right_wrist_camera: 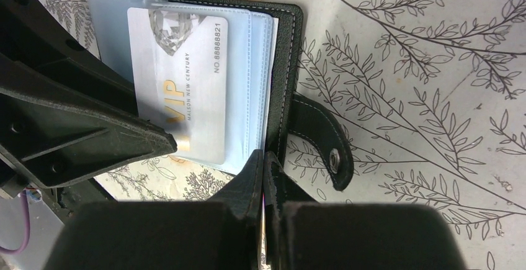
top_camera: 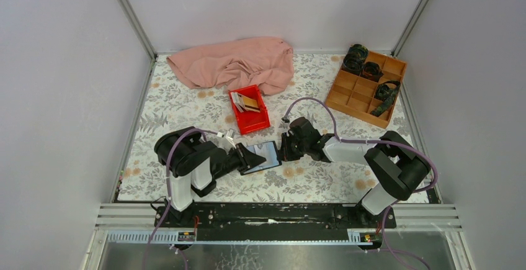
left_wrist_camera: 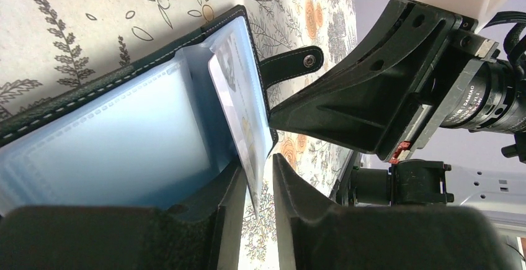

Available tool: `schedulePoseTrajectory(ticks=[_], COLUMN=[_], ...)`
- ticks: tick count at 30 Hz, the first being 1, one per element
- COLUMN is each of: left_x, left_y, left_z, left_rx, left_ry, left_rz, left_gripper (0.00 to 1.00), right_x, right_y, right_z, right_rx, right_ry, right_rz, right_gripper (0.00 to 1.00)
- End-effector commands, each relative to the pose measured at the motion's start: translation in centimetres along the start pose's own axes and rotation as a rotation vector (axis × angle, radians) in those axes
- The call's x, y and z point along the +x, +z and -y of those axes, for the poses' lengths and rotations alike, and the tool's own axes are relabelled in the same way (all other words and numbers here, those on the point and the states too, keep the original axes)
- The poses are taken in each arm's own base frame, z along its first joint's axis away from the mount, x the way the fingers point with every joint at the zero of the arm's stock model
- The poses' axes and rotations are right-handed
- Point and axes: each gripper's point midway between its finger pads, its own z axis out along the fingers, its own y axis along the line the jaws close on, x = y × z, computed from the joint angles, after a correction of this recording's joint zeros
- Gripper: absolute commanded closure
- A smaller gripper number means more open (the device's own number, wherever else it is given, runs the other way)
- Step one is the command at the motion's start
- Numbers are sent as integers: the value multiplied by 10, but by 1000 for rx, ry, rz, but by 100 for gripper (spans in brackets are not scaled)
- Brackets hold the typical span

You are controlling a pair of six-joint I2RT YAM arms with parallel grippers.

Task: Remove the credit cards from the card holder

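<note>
A silver credit card [right_wrist_camera: 186, 90] sits partly out of the open card holder [right_wrist_camera: 286, 65] on the table [right_wrist_camera: 434, 96]. My left gripper [left_wrist_camera: 259, 180] narrowly straddles its corner while my right gripper [right_wrist_camera: 263, 164] clamps the cover. Best to pinch squarely and draw straight.

The black, white-stitched bifold card holder [top_camera: 262, 156] lies open at the near middle of the floral table [top_camera: 186, 108]. Its pale blue clear-plastic sleeves face up and its snap strap is flopped out to the right. A silver-white VIP credit card [right_wrist_camera: 186, 84] sticks partway out of a sleeve, tilted up off the pages. More credit cards [top_camera: 246, 102], orange-gold and dark, lie stacked in the red plastic tray [top_camera: 254, 125] just beyond.
</note>
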Motion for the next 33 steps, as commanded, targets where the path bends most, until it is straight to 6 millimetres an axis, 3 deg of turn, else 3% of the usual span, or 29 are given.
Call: schedulePoseTrajectory(ticks=[1, 18, 33], left_x=[-9, -11, -10], left_y=[-4, -19, -31], left_z=[14, 6, 4], left_rx=[65, 34, 20], left_ry=[33, 39, 35], left_rz=[29, 45, 55], left_gripper=[72, 79, 77], right_x=[-4, -3, -1], right_y=[2, 9, 11], right_z=[1, 5, 9], right_rx=[-6, -10, -11], right_ry=[11, 29, 40], right_rz=[11, -3, -8], right_gripper=[100, 100, 100])
